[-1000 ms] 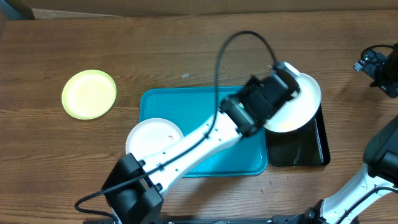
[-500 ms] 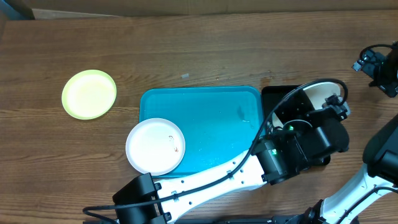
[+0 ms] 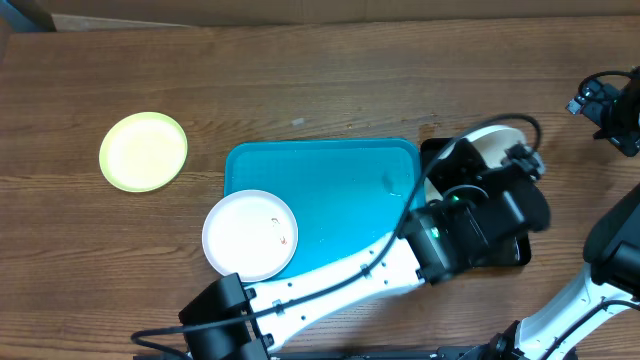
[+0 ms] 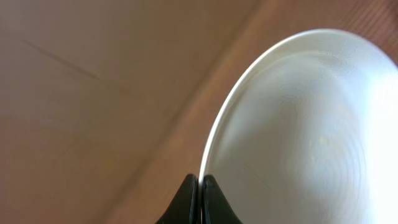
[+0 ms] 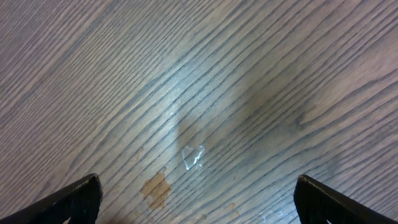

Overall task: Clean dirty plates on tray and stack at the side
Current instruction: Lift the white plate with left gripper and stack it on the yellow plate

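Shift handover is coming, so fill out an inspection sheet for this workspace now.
Surface: wooden table, with a small brown stain below the right arm.
Job's things: turquoise tray sits mid-table; smudged white plate overhangs its near-left corner; yellow-green plate lies on the wood further left; second white plate is held tilted over the black tray.
Clutter: small clear scrap on the wood.
Grippers: left jaws shut on the second white plate's rim; right jaws open above bare wood.
Cables: black cable loops over the left arm.
Surroundings: beige board along the far edge.
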Robot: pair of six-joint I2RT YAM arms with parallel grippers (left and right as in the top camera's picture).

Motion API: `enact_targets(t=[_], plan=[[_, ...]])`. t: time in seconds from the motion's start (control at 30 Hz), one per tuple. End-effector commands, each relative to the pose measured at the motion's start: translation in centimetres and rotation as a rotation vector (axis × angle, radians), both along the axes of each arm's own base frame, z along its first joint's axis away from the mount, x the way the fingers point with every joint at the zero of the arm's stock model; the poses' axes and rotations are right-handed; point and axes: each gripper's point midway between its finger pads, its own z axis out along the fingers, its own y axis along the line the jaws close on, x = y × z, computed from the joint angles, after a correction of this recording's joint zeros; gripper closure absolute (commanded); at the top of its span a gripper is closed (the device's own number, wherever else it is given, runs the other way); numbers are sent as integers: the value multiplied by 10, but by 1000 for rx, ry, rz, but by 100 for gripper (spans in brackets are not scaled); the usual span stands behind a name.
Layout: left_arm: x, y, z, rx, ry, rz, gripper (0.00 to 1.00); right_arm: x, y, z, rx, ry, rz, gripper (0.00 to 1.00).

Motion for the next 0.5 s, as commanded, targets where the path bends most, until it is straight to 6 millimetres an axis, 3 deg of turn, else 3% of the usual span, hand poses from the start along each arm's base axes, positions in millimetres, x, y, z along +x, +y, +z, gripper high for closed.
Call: enact_targets(t=[0.0,0.13,0.27,0.37,0.47], plan=[[17,9,-15,-298,257,27,96,3,-1,17,-15,-40,-8,0],[39,32,-44,-524,570,84,96,3,0,17,-14,-40,-8,0],[74,76,-50,-804,853,168,96,3,0,17,-14,-40,-8,0],[102,132,-48,-994,998,260,96,3,0,17,-14,-40,-8,0],[126,206,-51,-1116,1041,384,96,3,-1,17,-14,-40,-8,0]])
